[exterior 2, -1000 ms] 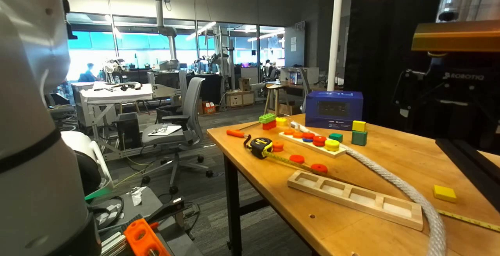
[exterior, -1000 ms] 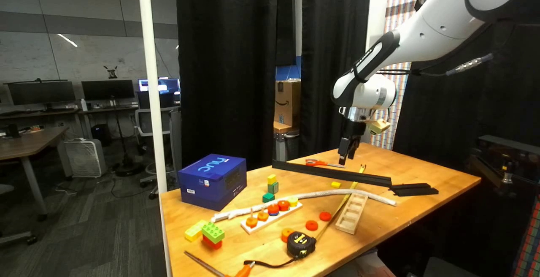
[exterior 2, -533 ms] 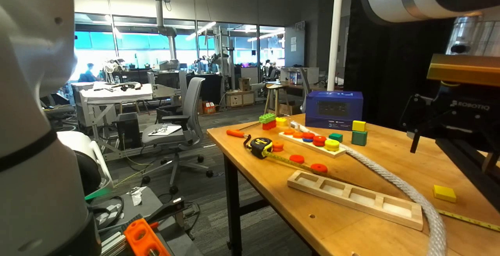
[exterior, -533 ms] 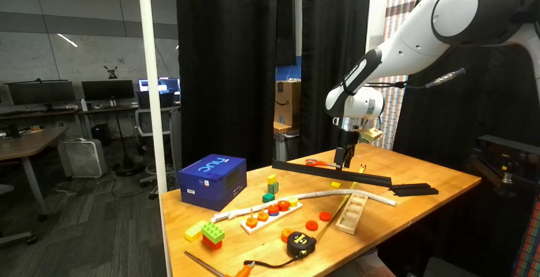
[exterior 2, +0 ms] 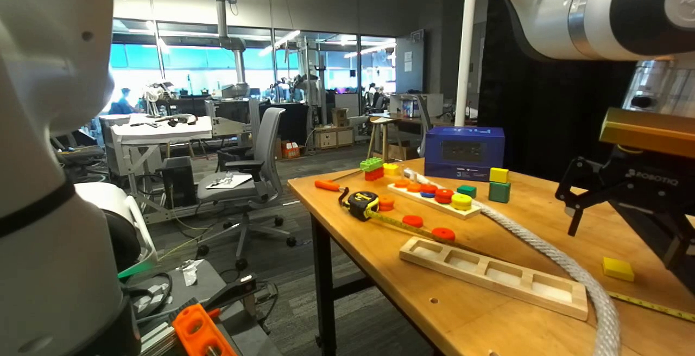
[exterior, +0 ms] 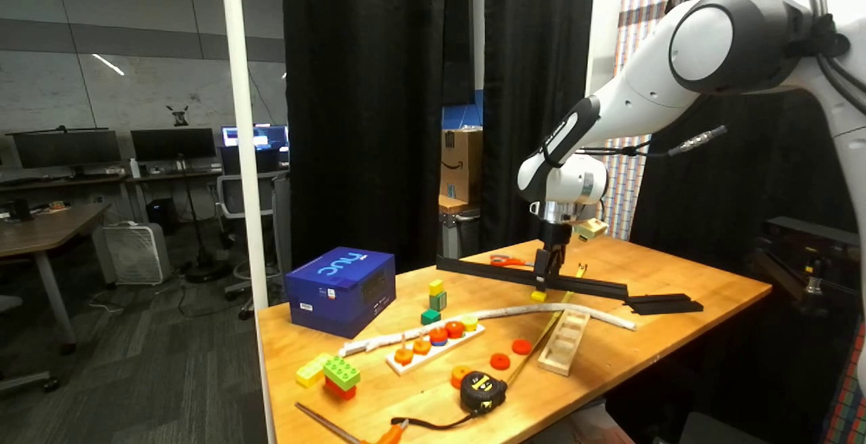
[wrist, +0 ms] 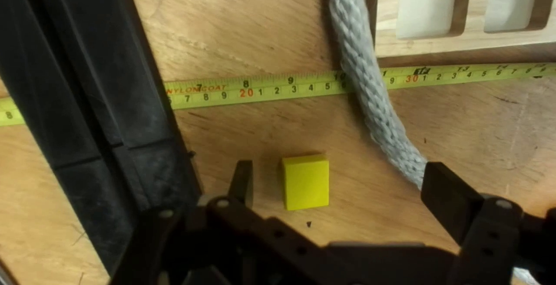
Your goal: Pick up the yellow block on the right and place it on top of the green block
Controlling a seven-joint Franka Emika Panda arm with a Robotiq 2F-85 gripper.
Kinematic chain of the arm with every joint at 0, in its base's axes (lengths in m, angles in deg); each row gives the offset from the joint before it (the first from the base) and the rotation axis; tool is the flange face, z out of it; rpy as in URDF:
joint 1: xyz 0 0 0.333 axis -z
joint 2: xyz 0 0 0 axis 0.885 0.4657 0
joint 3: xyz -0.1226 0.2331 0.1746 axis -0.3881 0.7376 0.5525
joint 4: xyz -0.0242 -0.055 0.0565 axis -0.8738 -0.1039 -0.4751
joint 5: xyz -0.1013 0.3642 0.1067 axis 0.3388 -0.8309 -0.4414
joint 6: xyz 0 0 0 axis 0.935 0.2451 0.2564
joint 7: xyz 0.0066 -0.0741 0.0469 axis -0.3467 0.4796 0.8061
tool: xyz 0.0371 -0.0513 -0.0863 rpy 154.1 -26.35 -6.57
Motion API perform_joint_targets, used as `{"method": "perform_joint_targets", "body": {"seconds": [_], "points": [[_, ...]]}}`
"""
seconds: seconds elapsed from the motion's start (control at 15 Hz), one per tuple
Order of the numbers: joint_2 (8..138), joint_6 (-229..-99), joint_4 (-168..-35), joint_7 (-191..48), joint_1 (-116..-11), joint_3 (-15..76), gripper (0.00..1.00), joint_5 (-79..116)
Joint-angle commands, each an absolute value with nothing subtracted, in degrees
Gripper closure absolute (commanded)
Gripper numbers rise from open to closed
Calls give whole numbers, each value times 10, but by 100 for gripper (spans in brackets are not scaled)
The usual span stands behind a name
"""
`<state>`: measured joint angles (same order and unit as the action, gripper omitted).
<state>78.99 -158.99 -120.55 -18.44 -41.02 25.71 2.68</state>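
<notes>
two jaws stand wide, empty, above the smooth yellow block (wrist: 306, 183) on the grained desk (wrist: 260, 130) between black strip (wrist: 119, 81) and braided rope (wrist: 367, 81); the approach seems in hand, calling for lowering, then closing. farther off, a boxy green block (exterior 2: 466, 191), bare-topped, is likely the base, near a green cube (exterior 2: 499, 192) bearing a yellow cube (exterior 2: 499, 175).

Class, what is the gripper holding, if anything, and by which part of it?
Nothing is held: the gripper is open, with the yellow block lying untouched on the table.
</notes>
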Motion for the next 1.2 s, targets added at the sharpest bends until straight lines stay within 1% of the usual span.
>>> {"method": "perform_joint_targets", "body": {"seconds": [0.0, 1.13], "points": [[811, -1569, -1173, -172, -394, 271, 0, 19], [870, -1547, -1122, -179, -385, 289, 0, 25]]}}
